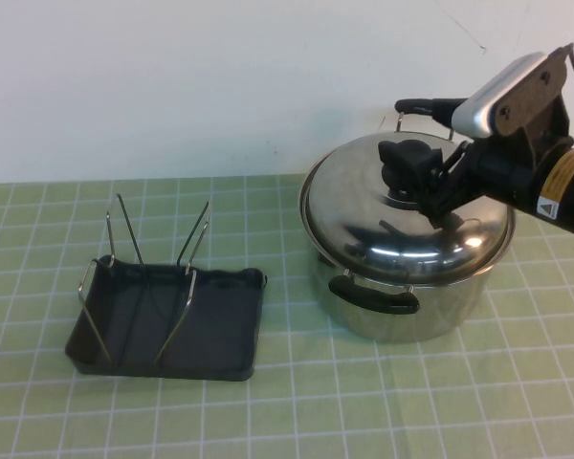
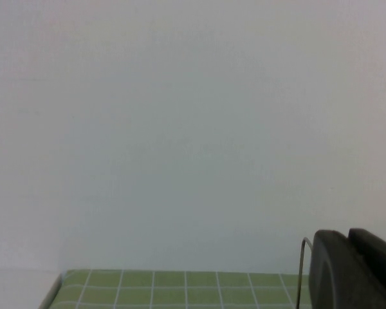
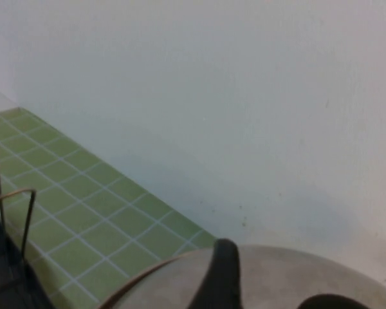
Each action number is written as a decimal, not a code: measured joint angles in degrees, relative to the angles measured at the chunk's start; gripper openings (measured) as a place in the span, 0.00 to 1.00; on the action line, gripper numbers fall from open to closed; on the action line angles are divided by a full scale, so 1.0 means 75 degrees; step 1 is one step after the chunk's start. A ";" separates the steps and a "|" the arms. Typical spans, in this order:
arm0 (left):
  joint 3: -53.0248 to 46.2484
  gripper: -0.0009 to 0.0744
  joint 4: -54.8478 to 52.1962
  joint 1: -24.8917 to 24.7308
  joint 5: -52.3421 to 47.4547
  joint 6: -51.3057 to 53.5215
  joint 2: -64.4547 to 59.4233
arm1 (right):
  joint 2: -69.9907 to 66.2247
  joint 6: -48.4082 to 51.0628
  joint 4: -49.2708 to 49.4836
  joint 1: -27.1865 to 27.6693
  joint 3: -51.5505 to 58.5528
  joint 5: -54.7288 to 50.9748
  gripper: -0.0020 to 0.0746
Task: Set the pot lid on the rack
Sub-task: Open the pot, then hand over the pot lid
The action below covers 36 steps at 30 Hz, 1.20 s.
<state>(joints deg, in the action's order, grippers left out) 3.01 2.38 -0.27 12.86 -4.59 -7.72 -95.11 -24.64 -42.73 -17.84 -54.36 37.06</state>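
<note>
Plain white wall [image 1: 220,86] behind green checked tabletop [image 1: 364,411]

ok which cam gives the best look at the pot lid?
High view: the whole pot lid shows, sitting on the pot, with the right pincer at its knob. Right wrist view catches only a blurry slice of the lid's rim. Left wrist view shows none of it; the left pincer is out of view.

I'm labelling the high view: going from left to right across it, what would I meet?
Rack → pot with the lid sitting on it → right gripper at the lid's knob. The left gripper is out of this view.
</note>
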 joint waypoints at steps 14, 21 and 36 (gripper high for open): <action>0.0000 0.01 0.0018 0.0000 -0.0048 -0.0549 0.0000 | -0.0791 0.0428 0.0302 -0.0003 -0.0188 0.0000 0.64; -0.0012 0.01 0.0018 0.0000 -0.0053 -0.1229 0.0000 | -0.0809 0.0475 0.0455 -0.0003 -0.0200 -0.0006 0.49; -0.0012 0.07 -0.3729 0.0000 0.2238 -0.8430 0.0000 | 0.0513 0.1259 0.2226 -0.0020 -0.0203 0.1811 0.49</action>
<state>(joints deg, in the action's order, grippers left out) 2.93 -25.59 -0.27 29.64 -67.81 -7.72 -91.27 -15.19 -26.03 -17.99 -55.89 50.65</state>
